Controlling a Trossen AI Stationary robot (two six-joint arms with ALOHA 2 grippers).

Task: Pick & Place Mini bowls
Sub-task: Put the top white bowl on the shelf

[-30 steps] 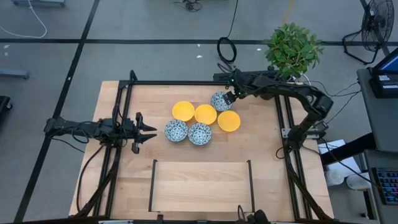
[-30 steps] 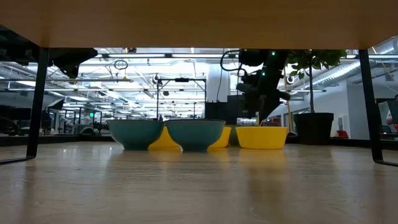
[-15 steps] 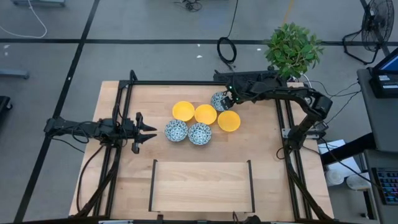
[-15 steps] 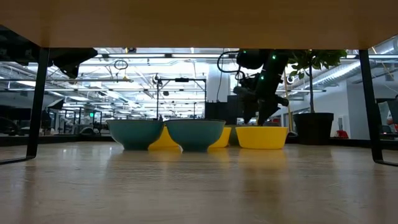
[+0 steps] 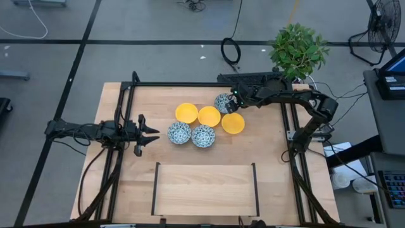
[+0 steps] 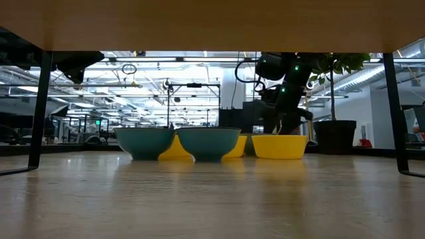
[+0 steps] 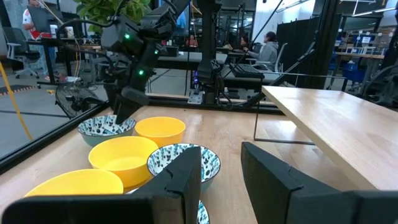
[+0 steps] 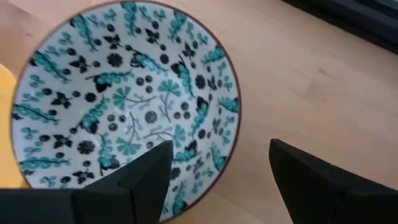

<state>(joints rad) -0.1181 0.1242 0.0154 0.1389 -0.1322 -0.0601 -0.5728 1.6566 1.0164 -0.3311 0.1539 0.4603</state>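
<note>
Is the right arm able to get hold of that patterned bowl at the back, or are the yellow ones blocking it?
Probably yes. The right gripper is open right over the patterned bowl, one finger above its inside and one outside the rim. The yellow bowl sits on its other side, so nothing looks in the way.

I take the cluster of six mini bowls [image 5: 205, 121] as my landmark: they sit packed rim to rim, so I see no lane for a tool between them, only from above or around the outside. On the far right of the cluster my right tool [image 5: 231, 99] straddles the patterned bowl's [image 8: 124, 112] rim with its fingers spread, and the plant pot [image 6: 335, 136] stands beyond. Left of the cluster the bare worktop [image 5: 126, 183] runs open to my left tool [image 5: 152, 133], and the near side is open up to the black frame [image 5: 205, 166].
</note>
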